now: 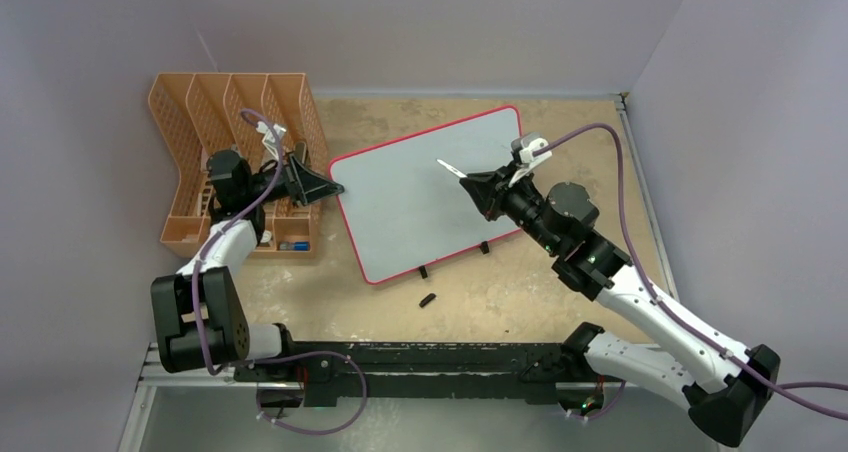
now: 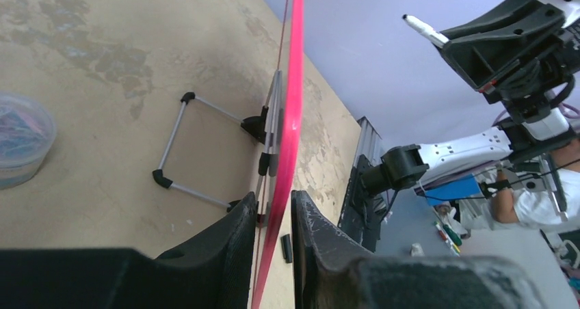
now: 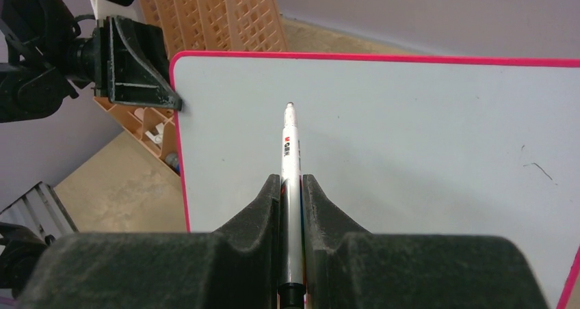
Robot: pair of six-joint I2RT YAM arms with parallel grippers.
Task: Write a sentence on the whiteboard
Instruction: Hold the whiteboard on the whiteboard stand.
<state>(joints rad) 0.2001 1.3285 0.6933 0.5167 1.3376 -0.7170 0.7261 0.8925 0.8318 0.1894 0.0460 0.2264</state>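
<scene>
The right gripper [image 3: 291,186] is clenched mid-barrel on a pen [image 3: 290,145], its bare tip over the blank whiteboard [image 1: 420,212]. The left gripper [image 2: 273,210] straddles the board's red rim on the side facing the orange rack [image 1: 235,162] — whether it pinches yet I cannot tell. Propped just beside the rack, the board looks light, stiff and slick — likely to skid under pen pressure, so the rim is the place to hold.

whiteboard [image 1: 420,197] | white face, red-pink rim, rounded corners | propped tilted back on two black feet [image 1: 423,270] | mid-scene, skewed, near-left corner closest
</scene>
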